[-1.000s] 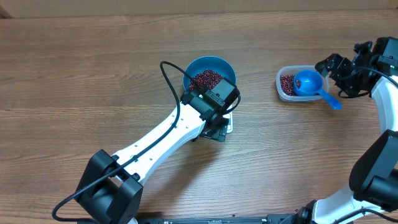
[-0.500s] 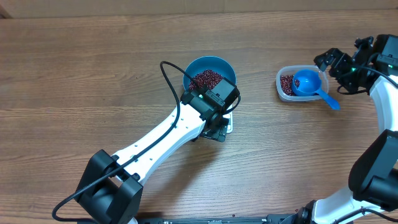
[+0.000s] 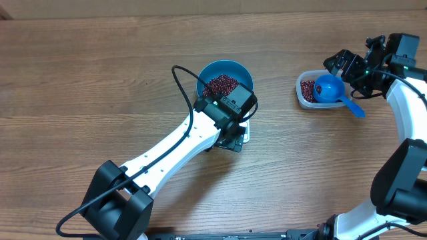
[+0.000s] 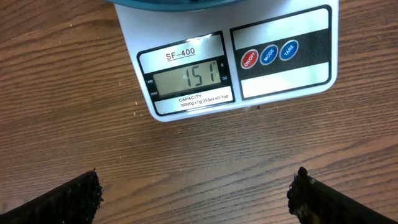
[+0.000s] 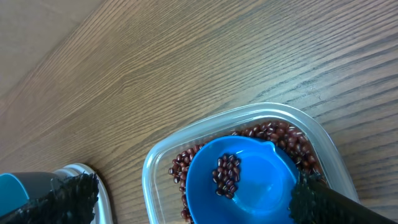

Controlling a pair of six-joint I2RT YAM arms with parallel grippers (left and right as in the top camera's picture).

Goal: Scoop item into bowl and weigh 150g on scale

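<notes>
Beans sit in the blue bowl on the scale near the desk's middle. The left end effector and right end effector are both open.

The scale reads 151 (model SF-400; buttons ON/OFF, MODE, TARE; CAPACITY below).
</notes>
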